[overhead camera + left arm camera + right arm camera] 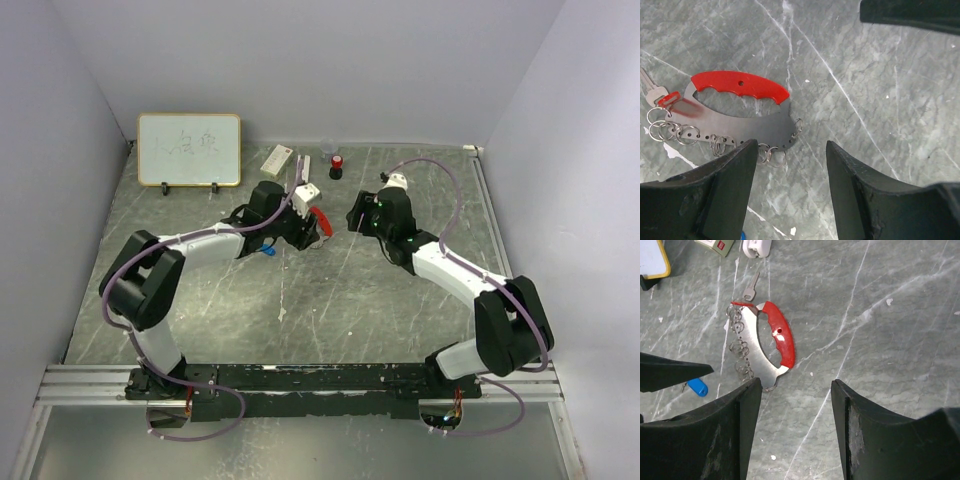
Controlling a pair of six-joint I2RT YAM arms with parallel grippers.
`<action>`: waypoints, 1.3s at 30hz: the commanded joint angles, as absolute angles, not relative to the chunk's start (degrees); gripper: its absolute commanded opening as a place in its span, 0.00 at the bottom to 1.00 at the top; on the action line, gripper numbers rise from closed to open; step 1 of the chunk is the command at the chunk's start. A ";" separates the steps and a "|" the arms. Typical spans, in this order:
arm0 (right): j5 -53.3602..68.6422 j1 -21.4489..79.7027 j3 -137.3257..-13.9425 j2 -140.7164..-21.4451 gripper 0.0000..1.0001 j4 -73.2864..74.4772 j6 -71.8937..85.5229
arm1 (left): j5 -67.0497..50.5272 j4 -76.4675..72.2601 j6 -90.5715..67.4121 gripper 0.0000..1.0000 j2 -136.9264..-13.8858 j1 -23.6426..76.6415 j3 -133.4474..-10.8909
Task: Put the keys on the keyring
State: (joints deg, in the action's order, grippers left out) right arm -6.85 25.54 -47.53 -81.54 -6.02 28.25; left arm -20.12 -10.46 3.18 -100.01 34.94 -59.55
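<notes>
Keyring lies flat on the table just ahead of your left gripper, whose jaws stand spread with nothing between them. Its red strap arches over the grey strip, and small rings hang along the strip's near edge, the last few close to the fingertips. Your right gripper is spread and empty too, facing the keyring from the other side, with the strip's tip just beside one finger.

At the strip's far end you see the silver key, its head against the end ring. It may be hooked on, but the view does not settle that. The blue key lies loose on the table beside the left gripper, apart from the rings.

Farther out, by the back wall, stand a whiteboard, a white box and a small bottle.
</notes>
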 commanded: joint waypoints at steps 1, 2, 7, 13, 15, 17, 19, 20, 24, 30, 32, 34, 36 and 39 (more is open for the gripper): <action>-6.53 24.68 -46.82 -79.59 0.58 -6.68 27.61 | -16.38 -9.00 6.83 0.67 -102.90 36.39 -62.16; -6.53 24.50 -46.64 -79.48 0.58 -6.68 27.60 | -16.14 -9.01 6.94 0.67 -103.44 36.61 -62.50; -6.15 23.89 -46.18 -79.20 0.58 -6.77 27.68 | -15.74 -9.67 7.20 0.66 -105.52 37.55 -62.66; -5.98 23.55 -45.89 -78.43 0.58 -6.78 27.81 | -15.23 -10.65 8.20 0.64 -107.75 38.35 -63.17; -5.99 23.39 -45.88 -78.24 0.58 -6.69 27.73 | -14.90 -11.41 8.50 0.63 -108.41 38.59 -63.19; -5.90 23.30 -45.79 -78.03 0.58 -6.68 27.71 | -14.50 -11.84 8.73 0.63 -109.07 38.80 -63.40; -5.89 23.21 -45.52 -77.91 0.58 -6.68 27.69 | -14.27 -12.26 9.21 0.62 -109.79 38.91 -63.82; -5.82 23.15 -45.42 -77.83 0.58 -6.68 27.73 | -14.25 -12.34 9.45 0.62 -110.12 38.92 -64.05; -5.65 22.91 -45.35 -77.80 0.58 -6.77 27.60 | -13.93 -12.73 9.99 0.62 -111.40 39.11 -64.86; -5.22 22.61 -45.26 -77.81 0.58 -7.12 27.64 | -12.71 -13.84 10.60 0.61 -112.83 39.18 -65.71; -5.15 22.59 -45.26 -77.95 0.57 -7.12 27.61 | -12.68 -13.92 10.76 0.60 -113.51 39.16 -66.19; -5.04 22.50 -45.26 -78.04 0.58 -7.16 27.54 | -12.63 -13.72 10.96 0.58 -114.27 39.14 -66.88; -5.02 22.41 -45.18 -77.96 0.57 -7.21 27.56 | -12.70 -13.32 11.06 0.56 -114.85 39.19 -67.51; -4.94 22.32 -45.13 -77.96 0.57 -7.29 27.51 | -12.63 -13.16 11.15 0.54 -115.38 39.19 -67.84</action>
State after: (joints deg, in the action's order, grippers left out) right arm -5.32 22.87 -45.80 -78.87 -6.11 28.08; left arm -13.47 -12.01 10.11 -114.41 38.74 -66.00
